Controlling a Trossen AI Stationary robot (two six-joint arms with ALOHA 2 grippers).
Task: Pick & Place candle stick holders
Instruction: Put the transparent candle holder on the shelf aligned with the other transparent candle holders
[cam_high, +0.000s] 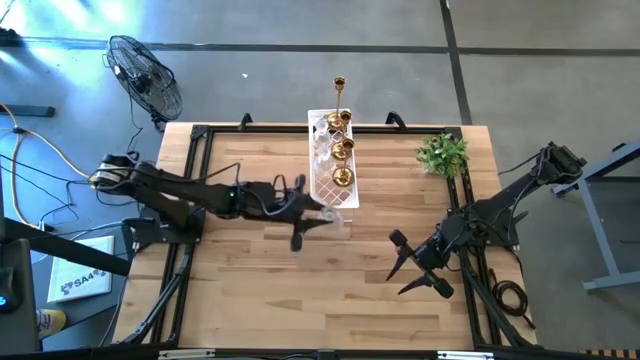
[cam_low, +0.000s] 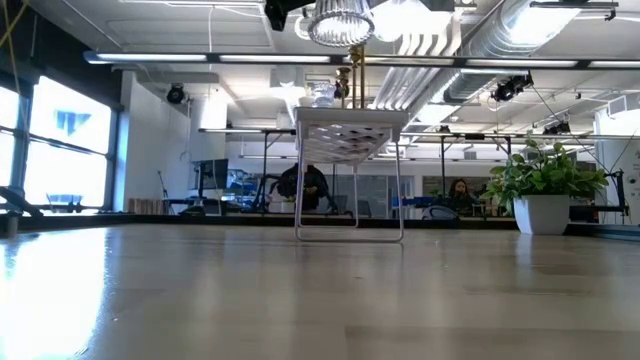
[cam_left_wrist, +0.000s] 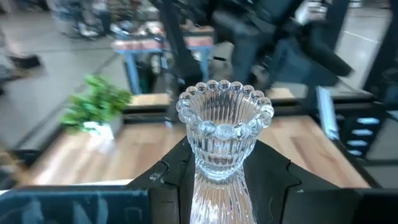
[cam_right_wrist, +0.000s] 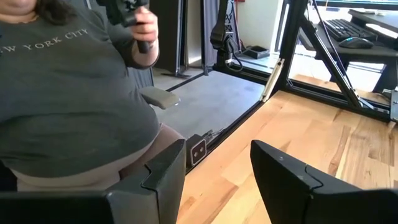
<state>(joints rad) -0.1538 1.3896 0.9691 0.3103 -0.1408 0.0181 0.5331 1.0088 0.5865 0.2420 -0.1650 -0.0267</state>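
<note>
High view: the left claw is seen just left of centre of the frame, at the near end of the white lattice tray, and it is pinching a clear glass candle stick holder. In the left wrist view the same glass holder, ribbed and rimmed with small beads, is seen upright between the two dark fingers, which are pressed against its lower body. In the low view the glass holder is shown at the top centre of the frame, raised well above the table and above the tray. On the tray, in the high view, two tall gold candle stick holders are seen in the right column, with a further gold holder at the far end; other clear glass pieces on the left side are too faint to be counted. The further gold candle stick holder is seen at the upper centre of the frame, at the far end of the tray. A small green plant is placed at the upper right of the table. The right claw is held over the lower right part of the table, well apart from the tray; in the right wrist view its fingers are spread with nothing between them, and a person in a grey shirt is seen at the upper left of that frame.
</note>
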